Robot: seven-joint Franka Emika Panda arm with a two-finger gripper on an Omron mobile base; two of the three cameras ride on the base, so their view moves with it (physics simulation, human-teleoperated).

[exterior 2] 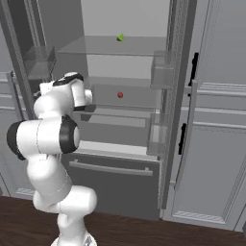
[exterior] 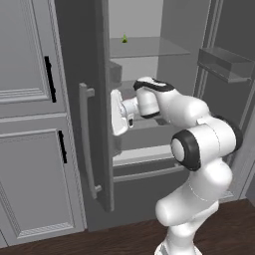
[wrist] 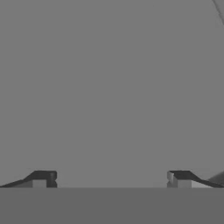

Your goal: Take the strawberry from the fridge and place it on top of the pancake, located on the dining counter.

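Note:
The fridge (exterior 2: pixel 115 182) stands with both upper doors swung open, showing its pale interior and glass shelves. The strawberry (exterior 2: pixel 120 95), a tiny red fruit, lies on the middle shelf toward the back. My gripper (exterior: pixel 114 117) is at that shelf's height on the fridge's left side, pointing at the inner face of the left door (exterior: pixel 79 60), well left of the strawberry. In the hand view the gripper (wrist: pixel 111 179) is open, its fingertips (wrist: pixel 43 178) wide apart with nothing between them, facing a flat grey surface. The pancake and the dining counter are out of view.
A tiny green cone-shaped item (exterior 2: pixel 120 37) sits on the upper glass shelf (exterior: pixel 149 49). Door bins (exterior 2: pixel 161 74) hang on the right door and a bin (exterior: pixel 224 62) on the far side. Panelled grey cabinets (exterior: pixel 25 99) flank the fridge. The bottom drawer (exterior: pixel 149 174) is shut.

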